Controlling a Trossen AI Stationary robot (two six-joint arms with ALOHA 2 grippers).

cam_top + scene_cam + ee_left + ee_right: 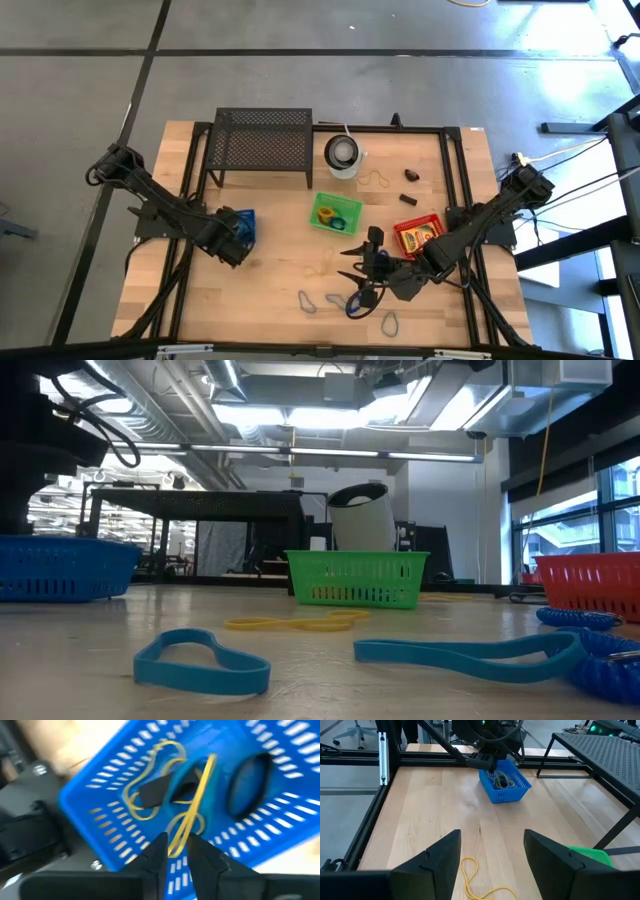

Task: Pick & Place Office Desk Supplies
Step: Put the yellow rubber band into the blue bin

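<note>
Left gripper (176,851) over the blue basket (241,226) at worktop (270,280) nine o'clock; fingers slightly apart, a yellow rubber band (192,810) between the tips, trailing into the basket. Right gripper (492,852) fingers wide apart, another yellow band (472,880) on the wood between them.

Figure: The wooden desk (270,290) and the items resting on it.

A black mesh rack (262,143) and a round white container (343,154) are seen along the far edge. A blue basket (241,226) lies toward the left, a green basket (335,211) near the centre, and a red basket (418,234) toward the right. Two small black clips (409,187) lie between the container and the red basket. Yellow rubber bands (322,264) are scattered mid-desk, and blue bands (308,301) are found near the front edge.
</note>
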